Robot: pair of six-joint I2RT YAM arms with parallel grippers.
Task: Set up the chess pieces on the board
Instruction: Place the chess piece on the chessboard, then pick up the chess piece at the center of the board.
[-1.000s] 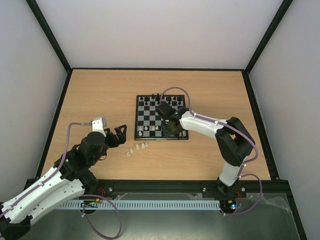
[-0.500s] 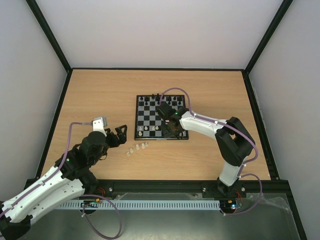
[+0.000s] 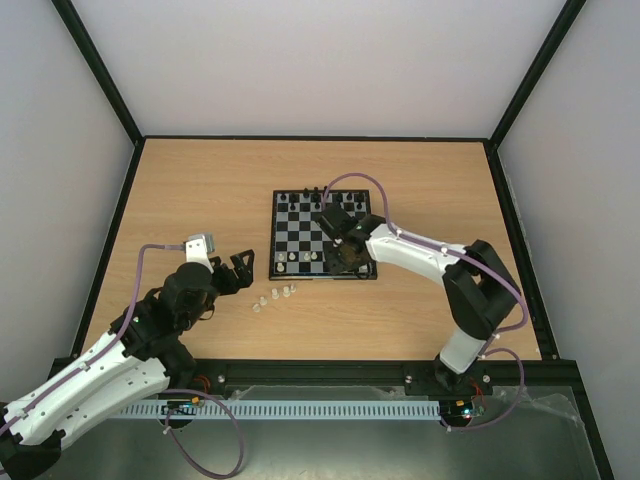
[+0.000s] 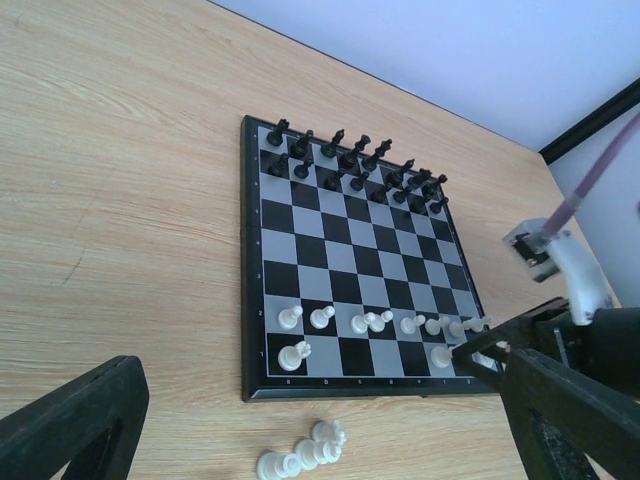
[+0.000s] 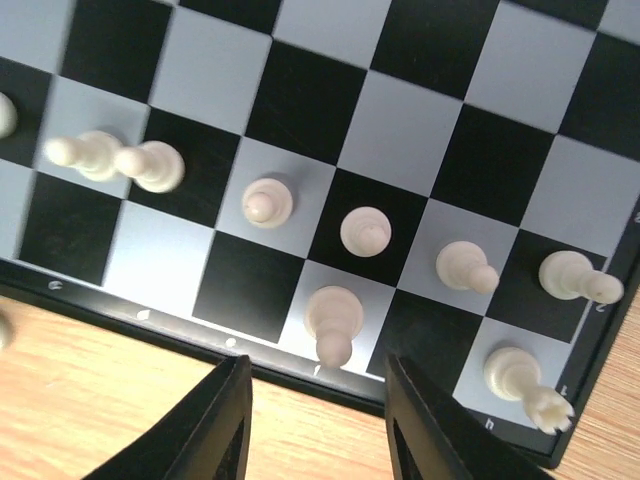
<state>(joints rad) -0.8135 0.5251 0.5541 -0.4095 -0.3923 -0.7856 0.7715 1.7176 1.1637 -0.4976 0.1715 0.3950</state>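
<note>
The board [image 3: 300, 225] lies mid-table, with black figures [image 3: 320, 197] along its far rows. White chess pieces [image 4: 380, 322] stand in its two near rows. Five more white pieces [image 3: 275, 297] lie loose on the table in front of its near left corner; some also show in the left wrist view [image 4: 305, 452]. My right gripper [image 3: 345, 258] hovers open over the board's near right edge. A white piece [image 5: 332, 318] stands free on a pale first-row square just ahead of its open fingers [image 5: 215, 420]. My left gripper [image 3: 240, 270] is open and empty, left of the loose pieces.
The board [image 5: 310, 100] fills the right wrist view, with its black border and bare wood below. Black rails edge the wooden table [image 3: 200, 190]. The right arm's wrist [image 4: 565, 265] reaches over the board's right side.
The right arm's elbow has swung to the right and its wrist has shifted slightly over the board's near right edge. The left arm and the loose pieces have not moved.
</note>
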